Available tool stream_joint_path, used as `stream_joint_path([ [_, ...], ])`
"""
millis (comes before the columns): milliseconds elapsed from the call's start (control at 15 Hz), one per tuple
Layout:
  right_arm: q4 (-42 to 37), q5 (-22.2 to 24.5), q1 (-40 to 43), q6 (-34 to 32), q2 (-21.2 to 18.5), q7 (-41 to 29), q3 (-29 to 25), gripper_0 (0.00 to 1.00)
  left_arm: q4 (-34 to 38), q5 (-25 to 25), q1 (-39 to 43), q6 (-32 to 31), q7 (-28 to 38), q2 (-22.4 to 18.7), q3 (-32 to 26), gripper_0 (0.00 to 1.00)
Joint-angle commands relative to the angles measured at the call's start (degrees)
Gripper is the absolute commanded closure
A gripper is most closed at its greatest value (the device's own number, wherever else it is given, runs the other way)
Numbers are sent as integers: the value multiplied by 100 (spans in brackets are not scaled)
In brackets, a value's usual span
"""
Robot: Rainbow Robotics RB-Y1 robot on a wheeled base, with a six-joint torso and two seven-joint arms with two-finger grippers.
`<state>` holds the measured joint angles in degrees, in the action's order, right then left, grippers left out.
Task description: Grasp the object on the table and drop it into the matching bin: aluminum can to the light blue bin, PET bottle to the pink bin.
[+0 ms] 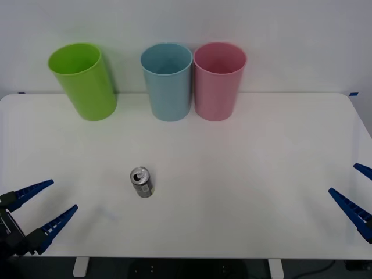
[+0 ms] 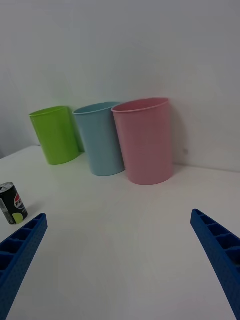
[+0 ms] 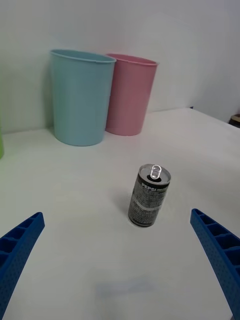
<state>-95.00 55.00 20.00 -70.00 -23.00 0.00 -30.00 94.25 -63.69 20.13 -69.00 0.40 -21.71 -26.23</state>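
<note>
Standing upright on the table [image 1: 244, 192], aluminum can [image 1: 142, 182], left claw [image 1: 42, 210] and right claw [image 1: 356, 189] both spread wide

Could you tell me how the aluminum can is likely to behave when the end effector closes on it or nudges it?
The aluminum can stands upright on the table, tall for its narrow base, so a sideways nudge would probably tip it, and its round wall would then let it roll. Its smooth metal may slip. The pull-tab top looks opened, so it is perhaps light and easily dented.

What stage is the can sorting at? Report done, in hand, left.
Done: nothing; the aluminum can stands upright on the table, ungrasped. In hand: nothing; the left gripper and right gripper sit open at the near corners. Left: grasp the can, drop it into the light blue bin.
</note>
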Motion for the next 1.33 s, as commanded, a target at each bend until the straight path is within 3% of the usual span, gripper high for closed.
stream_joint_path([
  [67,0,0,0,0,0,0,0,0,-311,-21,-229,44,-66,1,206,0],
  [667,0,0,0,0,0,0,0,0,-987,-320,-870,53,-804,80,680,0],
  [1333,0,0,0,0,0,0,0,0,-2719,-328,-1881,62,-2378,238,1173,0],
])
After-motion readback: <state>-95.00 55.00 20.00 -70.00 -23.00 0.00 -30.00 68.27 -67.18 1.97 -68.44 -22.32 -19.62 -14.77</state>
